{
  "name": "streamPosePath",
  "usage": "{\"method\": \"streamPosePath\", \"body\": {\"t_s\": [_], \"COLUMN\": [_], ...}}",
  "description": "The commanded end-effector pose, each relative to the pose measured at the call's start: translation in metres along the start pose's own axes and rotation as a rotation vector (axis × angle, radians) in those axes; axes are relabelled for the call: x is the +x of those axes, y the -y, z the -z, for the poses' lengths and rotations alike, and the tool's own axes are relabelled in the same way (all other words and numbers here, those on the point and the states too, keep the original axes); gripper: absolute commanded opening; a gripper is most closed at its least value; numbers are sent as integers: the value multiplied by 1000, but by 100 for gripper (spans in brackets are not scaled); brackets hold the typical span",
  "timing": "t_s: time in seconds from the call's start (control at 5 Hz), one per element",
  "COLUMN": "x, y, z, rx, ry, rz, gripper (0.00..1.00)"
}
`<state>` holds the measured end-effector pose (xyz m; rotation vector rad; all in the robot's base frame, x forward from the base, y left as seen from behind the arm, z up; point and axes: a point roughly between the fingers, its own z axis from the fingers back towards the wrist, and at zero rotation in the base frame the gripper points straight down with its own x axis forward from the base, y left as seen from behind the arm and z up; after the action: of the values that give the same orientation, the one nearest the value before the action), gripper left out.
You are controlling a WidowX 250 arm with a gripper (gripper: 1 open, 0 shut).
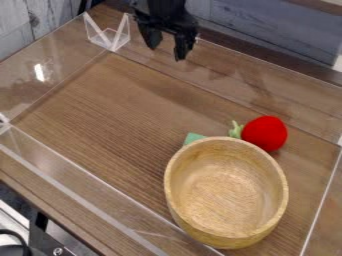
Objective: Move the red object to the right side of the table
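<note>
The red object (265, 132) is a small round ball with a green leaf piece at its left. It lies on the brown wood-grain table (120, 120) at the right, touching the far rim of a large wooden bowl. My gripper (167, 43) hangs over the table's far edge, well away to the upper left of the ball. Its dark fingers (183, 47) point down, spread apart, with nothing between them.
The light wooden bowl (226, 190) stands empty at the front right. Low clear acrylic walls (40, 70) border the tabletop, with a folded clear piece (107, 33) at the far left corner. Bare wood stretches across the left and middle.
</note>
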<state>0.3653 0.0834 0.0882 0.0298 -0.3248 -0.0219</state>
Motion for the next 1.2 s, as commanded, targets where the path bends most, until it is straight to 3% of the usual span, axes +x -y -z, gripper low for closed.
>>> {"method": "streamPosePath", "body": {"t_s": [0.0,0.4,1.0], "x": [7,5,-1], "y": [4,2,-11], "z": [-2,4,18], "rx": [2,21,30], "ry": [52,85,93], "rz": [35,0,5], "gripper": [100,100,100]}}
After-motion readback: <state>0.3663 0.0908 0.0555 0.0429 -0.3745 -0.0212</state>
